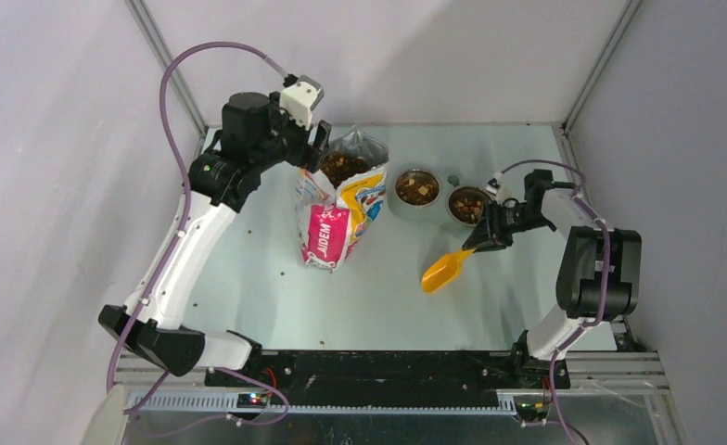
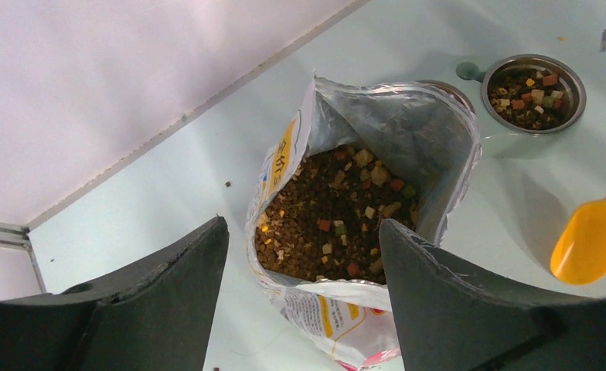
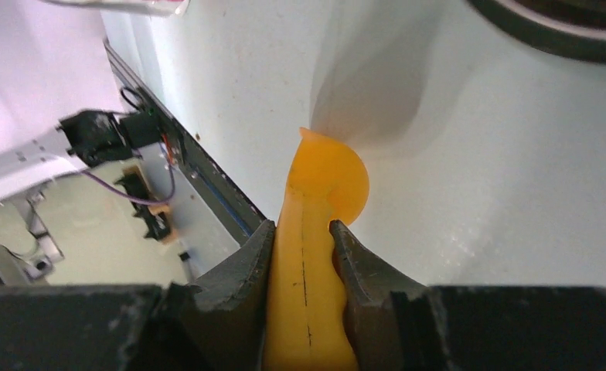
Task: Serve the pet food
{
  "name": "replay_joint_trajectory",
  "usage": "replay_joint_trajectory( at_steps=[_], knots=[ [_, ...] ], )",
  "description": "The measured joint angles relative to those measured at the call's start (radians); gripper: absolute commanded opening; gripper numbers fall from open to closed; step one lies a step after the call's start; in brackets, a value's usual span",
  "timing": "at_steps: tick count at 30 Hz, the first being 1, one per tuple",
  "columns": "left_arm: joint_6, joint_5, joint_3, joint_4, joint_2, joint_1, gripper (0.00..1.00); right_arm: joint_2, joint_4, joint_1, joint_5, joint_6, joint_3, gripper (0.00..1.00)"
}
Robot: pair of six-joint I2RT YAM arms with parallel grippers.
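Right gripper (image 3: 301,232) is clamped on the handle of the yellow scoop (image 3: 327,174), fingers pressed on both flat sides. The scoop's bowl end sits low over the table (image 1: 248,297), just in front of the two steel bowls. The scoop looks empty, though the wrist view shows only its back, so we can't be sure.

Left gripper (image 2: 301,226) has its jaws wide apart and holds nothing. It hangs above the open mouth of the bag (image 1: 341,209), with the opening framed between the fingers.

The pet food (image 2: 323,224) is in three places:
- The main mass is in the standing bag, close to the front edge of the rim.
- There is a layer in the left bowl (image 1: 417,188).
- There is another layer in the right bowl (image 1: 468,204).

A stray pellet (image 2: 227,184) lies on the table near the bag.

Handling, as we judge it:
- The kibble is loose, dry and light, so it rolls and scatters easily.
- Fingers can't pinch it, so it has to ride in the scoop, kept level.
- The bag is soft, glossy foil that is likely to slip or fold — best taken at the rim to hold the mouth open while the scoop goes in.
- The scoop is stiff plastic, and the mid-handle grip looks secure.
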Motion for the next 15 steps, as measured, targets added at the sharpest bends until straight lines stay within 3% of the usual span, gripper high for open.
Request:
replay_joint_trajectory(
  at_steps=[3, 9, 14, 15],
  knots=[
    [-0.016, 0.003, -0.009, 0.000, -0.002, 0.000, 0.79, 0.007, -0.001, -0.061, 0.000, 0.027, -0.014, 0.45],
    [-0.037, 0.020, -0.021, 0.000, -0.002, 0.000, 0.79, 0.008, 0.051, -0.086, 0.124, -0.002, -0.020, 0.67],
    [-0.043, 0.024, -0.034, -0.006, -0.002, 0.000, 0.79, 0.006, 0.058, -0.108, 0.174, -0.024, -0.021, 0.77],
    [-0.043, 0.024, -0.034, -0.006, -0.002, 0.000, 0.79, 0.005, 0.056, -0.119, 0.182, -0.030, -0.023, 0.91]
  ],
)
